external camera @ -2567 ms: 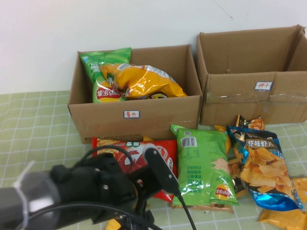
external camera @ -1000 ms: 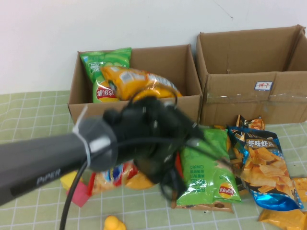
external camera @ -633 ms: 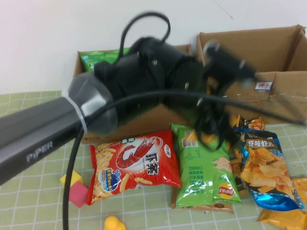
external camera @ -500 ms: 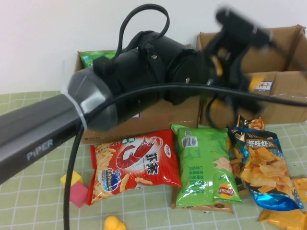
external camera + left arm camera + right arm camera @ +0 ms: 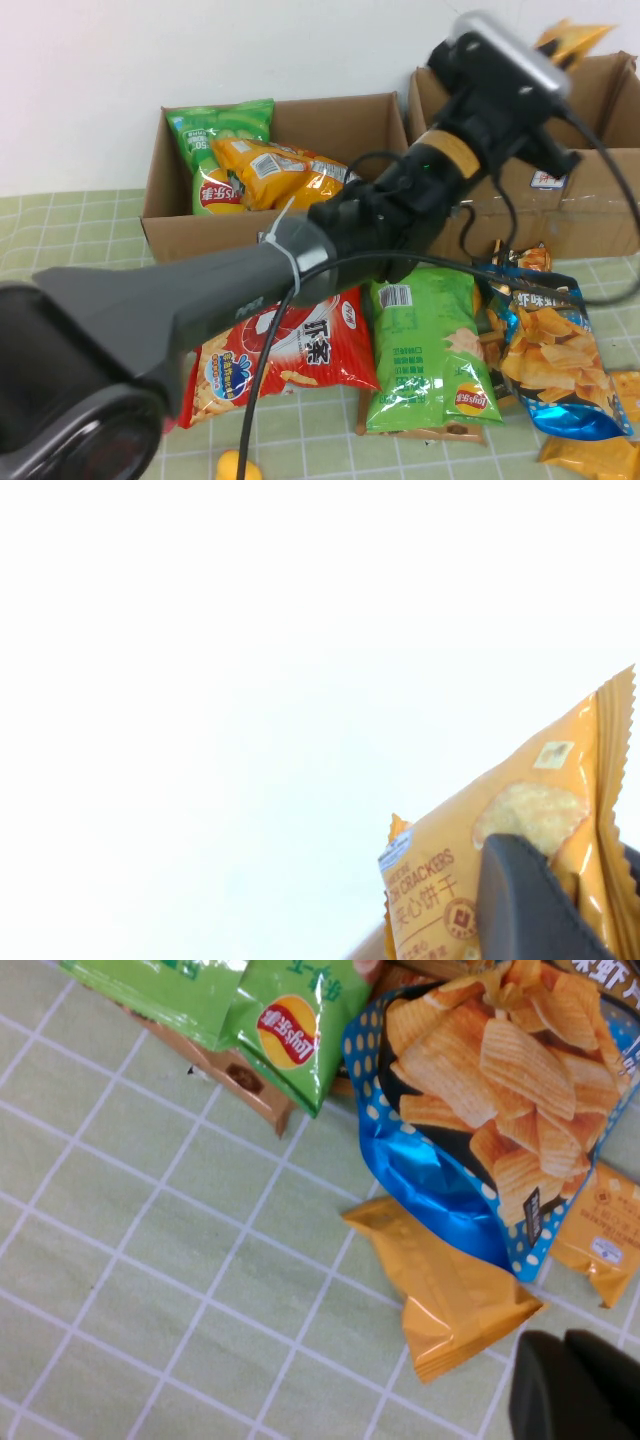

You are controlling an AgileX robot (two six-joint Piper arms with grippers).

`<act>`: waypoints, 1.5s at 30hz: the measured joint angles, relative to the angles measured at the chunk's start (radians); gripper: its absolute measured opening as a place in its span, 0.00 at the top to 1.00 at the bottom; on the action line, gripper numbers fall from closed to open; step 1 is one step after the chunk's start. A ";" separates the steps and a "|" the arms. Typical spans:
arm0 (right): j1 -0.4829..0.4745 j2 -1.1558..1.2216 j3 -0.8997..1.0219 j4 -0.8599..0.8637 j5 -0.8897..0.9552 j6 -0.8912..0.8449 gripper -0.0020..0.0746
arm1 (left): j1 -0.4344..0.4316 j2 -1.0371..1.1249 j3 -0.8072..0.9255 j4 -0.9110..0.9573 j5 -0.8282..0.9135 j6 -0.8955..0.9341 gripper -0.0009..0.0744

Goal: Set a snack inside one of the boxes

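Note:
My left gripper is raised over the far right box, the one with shiny tape on its front. It is shut on a small orange cracker packet; in the left wrist view the packet sits between the dark fingers. The large yellow-orange chip bag lies inside the left box beside a green bag. My right gripper hangs low over the table near loose packets, fingers together and empty.
On the table before the boxes lie a red shrimp-chip bag, a green bag, a blue-and-orange chip bag and small orange packets. My left arm crosses over the left box front. A yellow toy sits at the front edge.
My left arm has swung up from the table front and across to the right, carrying the small orange packet to above the right box.

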 joint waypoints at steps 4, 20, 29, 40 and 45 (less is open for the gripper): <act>0.000 0.000 0.028 0.000 -0.024 0.000 0.98 | 0.037 0.053 -0.060 -0.143 0.037 0.007 0.88; 0.000 0.000 0.032 0.000 -0.071 0.000 0.98 | 0.063 0.077 -0.169 -0.188 0.254 0.007 0.88; 0.000 0.000 0.032 0.005 -0.071 0.000 0.98 | 0.063 0.095 -0.170 -0.191 0.332 0.007 0.33; 0.000 0.000 0.032 0.009 -0.072 0.000 0.98 | 0.083 0.013 -0.357 -0.146 1.125 0.011 0.68; 0.000 0.000 0.032 0.020 -0.072 0.000 0.98 | 0.083 -0.054 -0.502 -0.009 1.491 0.013 0.95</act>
